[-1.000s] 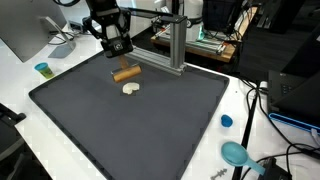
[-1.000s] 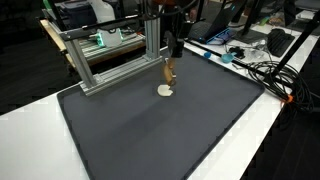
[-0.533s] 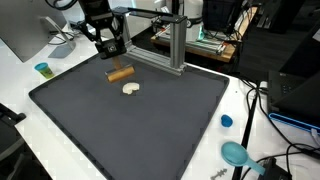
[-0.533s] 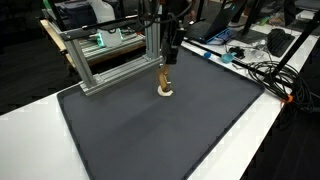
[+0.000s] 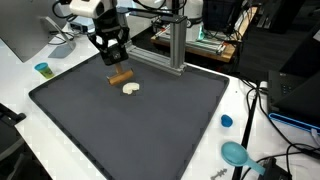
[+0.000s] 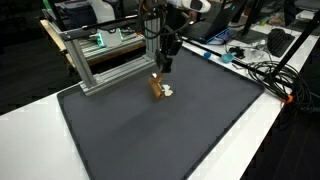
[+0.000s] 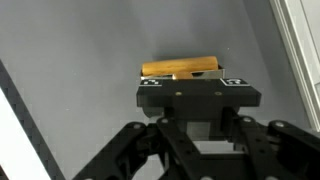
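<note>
A dark mat [image 5: 150, 130] covers most of a white table [image 5: 20, 95] in a cluttered lab, with monitors and benches behind. Over the mat's far side the gripper [image 5: 114, 60] hangs pointing down; in the wrist view its fingers [image 7: 160, 95] look drawn together with the handle of a wooden roller between them. A second ago it stood a little higher; it has since drifted sideways and come lower. The brown cylinder [image 5: 120, 79] now is held just past the fingertips, as the wrist view [image 7: 180, 68] shows. It has been carried along and lowered by the gripper. In an exterior view [image 6: 157, 87] it and the white piece look almost joined, though whether they touch cannot be told. So the cylinder is held by its handle, in the grip. Only the handle lies between gripper and cylinder. An aluminium frame [image 5: 172, 45] stands close behind them on the mat's rear edge. Well apart are a teal cup [image 5: 42, 69], a blue cap [image 5: 226, 121] and cables [image 5: 262, 100] on the table's margins.
</note>
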Tool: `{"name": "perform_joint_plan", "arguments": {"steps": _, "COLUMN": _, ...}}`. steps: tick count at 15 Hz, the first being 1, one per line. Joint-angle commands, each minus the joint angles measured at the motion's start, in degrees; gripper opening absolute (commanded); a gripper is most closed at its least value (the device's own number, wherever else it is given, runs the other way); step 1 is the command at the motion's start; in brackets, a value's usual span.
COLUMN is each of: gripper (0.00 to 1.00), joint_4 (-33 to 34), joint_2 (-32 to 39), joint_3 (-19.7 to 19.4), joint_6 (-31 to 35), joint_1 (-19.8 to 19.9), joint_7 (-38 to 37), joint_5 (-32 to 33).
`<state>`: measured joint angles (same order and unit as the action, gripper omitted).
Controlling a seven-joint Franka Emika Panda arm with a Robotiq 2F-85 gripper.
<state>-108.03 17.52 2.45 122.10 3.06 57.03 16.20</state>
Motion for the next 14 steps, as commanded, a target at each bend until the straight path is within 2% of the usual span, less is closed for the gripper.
{"name": "perform_joint_plan", "arguments": {"steps": 1, "gripper": 0.22, "joint_4": -3.91, "joint_2": -3.41, "joint_3": 0.97, "joint_6": -1.07, "joint_1": -0.11, "joint_7": 5.18, "joint_5": -1.19}}
{"name": "perform_joint_plan", "arguments": {"steps": 4, "gripper": 0.22, "joint_4": -4.36, "joint_2": -3.63, "joint_3": 2.06, "joint_6": -0.86, "joint_1": -0.47, "joint_7": 6.89, "joint_5": -3.51}}
{"name": "perform_joint_plan", "arguments": {"steps": 5, "gripper": 0.47, "joint_4": -2.74, "joint_2": -1.17, "joint_3": 1.19, "joint_6": -0.18, "joint_1": -0.74, "joint_7": 4.72, "joint_5": -1.85}}
{"name": "perform_joint_plan", "arguments": {"steps": 6, "gripper": 0.47, "joint_4": -2.91, "joint_2": -1.37, "joint_3": 1.47, "joint_6": -0.18, "joint_1": -0.92, "joint_7": 4.88, "joint_5": -2.16}}
{"name": "perform_joint_plan", "arguments": {"steps": 7, "gripper": 0.22, "joint_4": -2.94, "joint_2": -1.48, "joint_3": 1.60, "joint_6": -0.18, "joint_1": -1.05, "joint_7": 4.94, "joint_5": -2.27}}
{"name": "perform_joint_plan", "arguments": {"steps": 14, "gripper": 0.22, "joint_4": -1.97, "joint_2": -0.17, "joint_3": 1.08, "joint_6": 4.68, "joint_1": -2.27, "joint_7": 1.29, "joint_5": 1.07}}
